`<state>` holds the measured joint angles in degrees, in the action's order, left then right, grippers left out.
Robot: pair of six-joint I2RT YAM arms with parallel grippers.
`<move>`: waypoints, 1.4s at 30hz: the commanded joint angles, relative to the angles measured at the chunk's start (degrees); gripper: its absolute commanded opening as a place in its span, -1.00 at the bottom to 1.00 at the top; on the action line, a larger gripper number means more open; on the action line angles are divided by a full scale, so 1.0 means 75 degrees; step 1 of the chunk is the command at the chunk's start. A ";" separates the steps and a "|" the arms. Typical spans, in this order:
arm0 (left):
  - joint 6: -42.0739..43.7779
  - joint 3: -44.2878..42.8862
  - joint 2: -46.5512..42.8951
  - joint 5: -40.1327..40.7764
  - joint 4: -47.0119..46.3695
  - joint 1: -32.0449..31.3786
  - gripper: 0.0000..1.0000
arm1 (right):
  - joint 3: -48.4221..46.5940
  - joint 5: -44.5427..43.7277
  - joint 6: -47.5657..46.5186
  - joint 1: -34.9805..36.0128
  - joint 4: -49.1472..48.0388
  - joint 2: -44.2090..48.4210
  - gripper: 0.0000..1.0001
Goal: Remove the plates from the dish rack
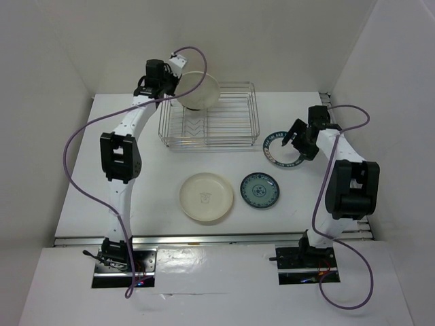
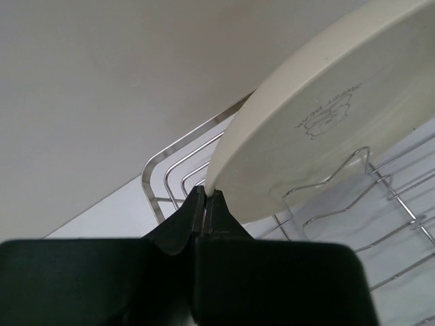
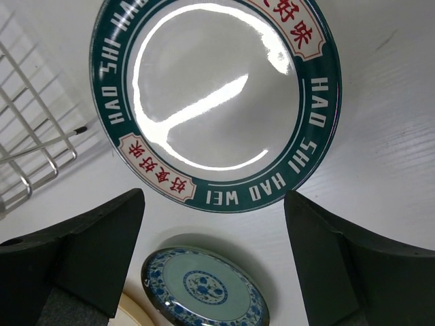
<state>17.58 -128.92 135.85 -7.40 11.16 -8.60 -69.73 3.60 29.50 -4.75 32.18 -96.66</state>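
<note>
Top view: three plates are out on the worktop point(image 1: 163, 231), a tan plate point(image 1: 206, 197), a blue-patterned plate point(image 1: 259, 190) and a green-rimmed plate point(image 1: 282, 148). One cream plate point(image 1: 199, 90) stands in the dish rack's point(image 1: 217, 129) far-left corner. Left wrist: the left gripper point(image 2: 205, 204) is clamped on its rim, lift to come! Right wrist: the right gripper point(image 3: 214, 197) gapes empty above the green-rimmed plate.

The dish rack point(image 1: 211, 144) sits on the table point(image 1: 306, 204) at 12 o'clock, toward the back. The standing plate point(image 1: 199, 90) is up on its edge inside the rack, at the rack's 11 o'clock corner. Three more plates lie flat on the table: the big plate point(image 1: 206, 197) at 6 o'clock from the rack, the small plate point(image 1: 259, 190) just beside it at its 3 o'clock, and the side plate point(image 1: 284, 147) at 4 o'clock from the rack, near its corner.
</note>
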 commanded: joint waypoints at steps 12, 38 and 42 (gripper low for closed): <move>-0.1348 -0.0224 -0.1648 -0.1087 0.0305 -0.0072 -1.00 | 0.0040 -0.0151 -0.0194 0.0118 0.0150 0.0782 0.81; -0.2180 0.1451 -0.3090 -0.3080 0.3856 -0.0810 -1.00 | 0.0239 0.2685 -0.1120 0.3281 -0.4479 0.1932 0.83; -0.2087 0.1732 -0.3242 -0.3092 0.3926 -0.0810 -1.00 | 0.0169 0.2299 -0.0980 0.3376 -0.4327 0.1534 0.70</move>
<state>1.52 -116.27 115.90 -28.88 41.04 -15.42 -66.43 23.57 21.71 20.34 2.59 -83.81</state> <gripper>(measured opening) 0.032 0.873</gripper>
